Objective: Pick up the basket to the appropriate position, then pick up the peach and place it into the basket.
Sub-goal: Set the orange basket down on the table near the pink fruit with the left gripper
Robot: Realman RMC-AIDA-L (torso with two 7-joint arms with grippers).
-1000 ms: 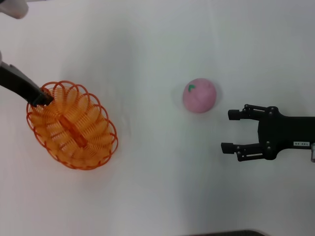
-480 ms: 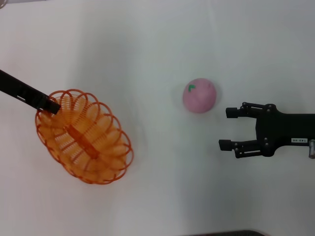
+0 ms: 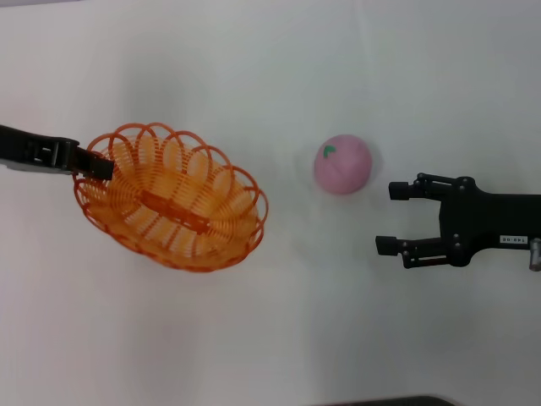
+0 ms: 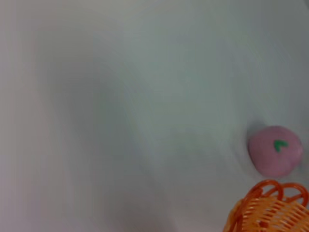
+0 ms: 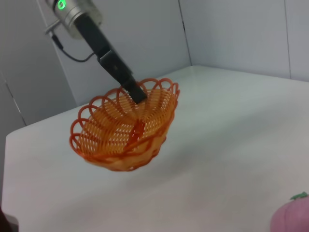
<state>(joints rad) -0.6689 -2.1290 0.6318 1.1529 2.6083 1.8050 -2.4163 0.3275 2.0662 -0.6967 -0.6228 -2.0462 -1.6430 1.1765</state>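
Head view, left claw (image 3: 100, 165): pinching the scalloped rim of the basket (image 3: 173, 199) at its left end.
Head view, basket: left of centre over the white desk (image 3: 279, 338), well apart from the peach (image 3: 342, 164).
Head view, right claw (image 3: 396, 218): spread wide, just right of the peach, not touching.
Left wrist view: peach (image 4: 275, 150) on the desk, basket rim (image 4: 270, 208) near it.
Right wrist view: basket (image 5: 128, 125) hangs tilted off the desk, left claw (image 5: 136, 93) clamped on its rim; peach (image 5: 292, 217) at the corner.

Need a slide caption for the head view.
Left gripper carries the basket by its rim toward the peach; right gripper waits open.
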